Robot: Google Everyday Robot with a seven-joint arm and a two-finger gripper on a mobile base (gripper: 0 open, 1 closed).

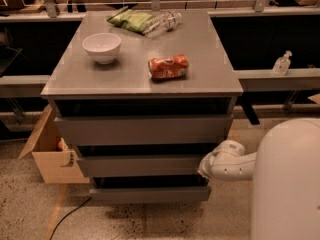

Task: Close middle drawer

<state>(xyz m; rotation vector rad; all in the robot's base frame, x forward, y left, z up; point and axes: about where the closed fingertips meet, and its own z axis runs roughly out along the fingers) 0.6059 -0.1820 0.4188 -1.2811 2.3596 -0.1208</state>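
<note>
- Middle drawer (137,165), wide, shallow and grey with a flat handleless front, sits between the grey cabinet's (100,79) other two fronts.
- The gripper (201,169) rests against its right end; clenched or released, I cannot tell.

middle drawer (137,165) — flat grey front, slightly open — with the gripper (204,170) at its right end.

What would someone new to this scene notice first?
The grey cabinet has its drawers ajar, and the robot's gripper is at the right end of the middle drawer. On top sit a white bowl at the left and an orange can on its side.
</note>
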